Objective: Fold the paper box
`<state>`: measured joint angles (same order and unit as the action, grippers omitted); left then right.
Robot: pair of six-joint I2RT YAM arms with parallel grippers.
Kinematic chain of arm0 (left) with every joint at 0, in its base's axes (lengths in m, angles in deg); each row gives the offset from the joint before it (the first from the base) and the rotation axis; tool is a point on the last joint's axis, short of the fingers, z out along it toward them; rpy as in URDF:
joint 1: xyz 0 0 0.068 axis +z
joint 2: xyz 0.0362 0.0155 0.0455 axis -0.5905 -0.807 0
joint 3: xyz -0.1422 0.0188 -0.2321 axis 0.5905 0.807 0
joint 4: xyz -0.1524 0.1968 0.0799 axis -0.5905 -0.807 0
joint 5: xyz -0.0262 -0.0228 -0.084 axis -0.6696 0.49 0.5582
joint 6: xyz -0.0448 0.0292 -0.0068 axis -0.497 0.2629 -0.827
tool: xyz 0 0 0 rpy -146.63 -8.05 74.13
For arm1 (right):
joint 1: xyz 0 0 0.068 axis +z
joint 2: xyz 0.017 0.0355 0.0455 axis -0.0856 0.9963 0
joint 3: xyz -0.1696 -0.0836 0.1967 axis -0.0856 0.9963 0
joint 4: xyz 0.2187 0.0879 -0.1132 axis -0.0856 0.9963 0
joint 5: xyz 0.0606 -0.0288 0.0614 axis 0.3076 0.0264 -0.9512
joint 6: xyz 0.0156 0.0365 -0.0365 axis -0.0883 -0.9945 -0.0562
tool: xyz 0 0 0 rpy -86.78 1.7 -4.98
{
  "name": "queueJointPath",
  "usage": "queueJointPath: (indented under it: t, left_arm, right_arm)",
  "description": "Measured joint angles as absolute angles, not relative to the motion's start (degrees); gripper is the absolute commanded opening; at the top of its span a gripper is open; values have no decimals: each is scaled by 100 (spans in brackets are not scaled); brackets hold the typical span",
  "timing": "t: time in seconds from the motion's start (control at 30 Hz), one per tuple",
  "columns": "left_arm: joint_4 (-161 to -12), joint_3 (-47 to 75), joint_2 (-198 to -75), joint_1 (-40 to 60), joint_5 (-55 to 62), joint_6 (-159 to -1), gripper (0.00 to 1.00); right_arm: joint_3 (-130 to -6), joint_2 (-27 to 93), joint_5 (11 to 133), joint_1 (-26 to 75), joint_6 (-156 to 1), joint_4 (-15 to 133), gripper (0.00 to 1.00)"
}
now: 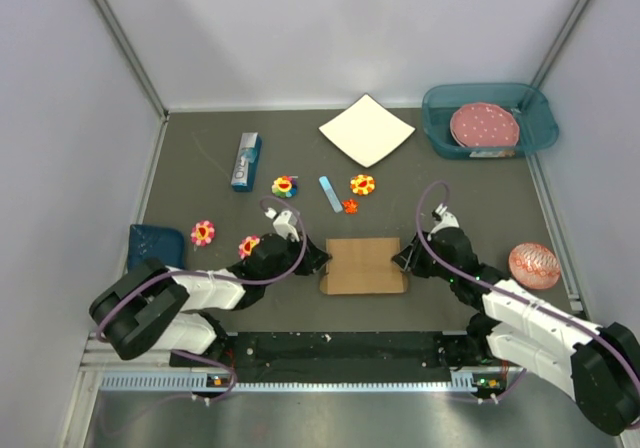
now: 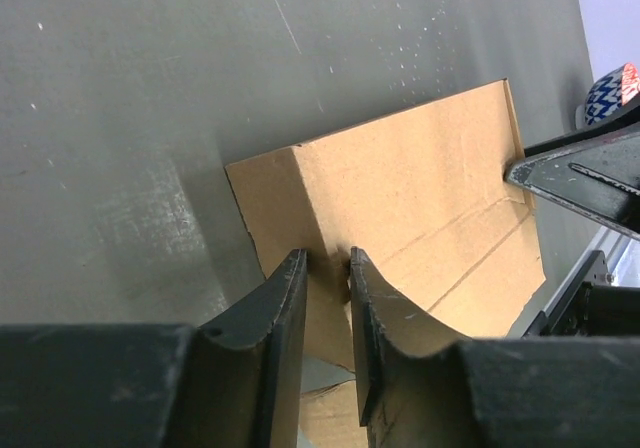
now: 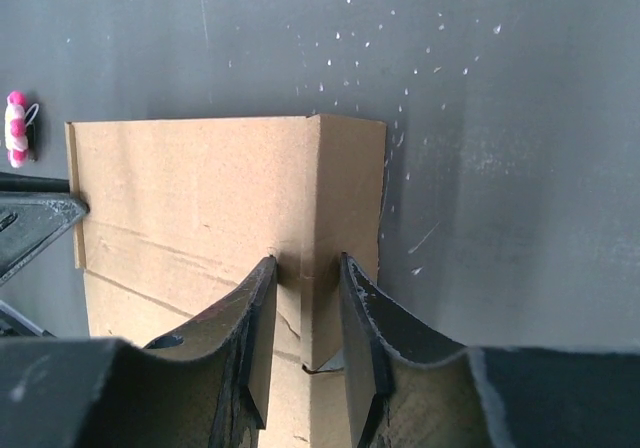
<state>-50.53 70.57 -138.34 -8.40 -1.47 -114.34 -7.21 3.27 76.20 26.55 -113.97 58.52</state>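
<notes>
Top external view shows the paper box [image 1: 365, 265] lying flat at the near middle of the table [image 1: 480, 198]. The left gripper [image 2: 325, 273] is clamped on the box's left end wall, and the right gripper [image 3: 305, 278] is clamped on its right end wall.

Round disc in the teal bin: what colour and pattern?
The round disc is pink with white speckles, clearest in the top external view.

No legible text or labels
</notes>
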Motion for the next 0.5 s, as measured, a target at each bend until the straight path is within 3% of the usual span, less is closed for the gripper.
queueJointPath:
  t: [0.17,0.2,0.23,0.33,0.4,0.5]
  left_arm:
    - [-4725,7195,-13869,-829,-129,-11506,13]
    - [-4705,7206,-13867,-829,-134,-11508,15]
    - [-4688,7221,-13865,-829,-145,-11517,25]
    - [-4710,7243,-13821,-829,-164,-11510,38]
    - [-4867,7256,-13727,-834,-142,-11514,45]
    - [-5153,7320,-13502,-853,-110,-11539,46]
  right_arm:
    - [-603,296,7624,2662,-11458,5677,21]
    - [-576,283,7624,2662,-11471,5644,23]
    - [-572,272,7633,2673,-11480,5640,32]
    - [-566,204,7662,2688,-11506,5658,47]
    - [-566,128,7688,2708,-11541,5773,50]
    - [-566,-45,7692,2747,-11568,6058,52]
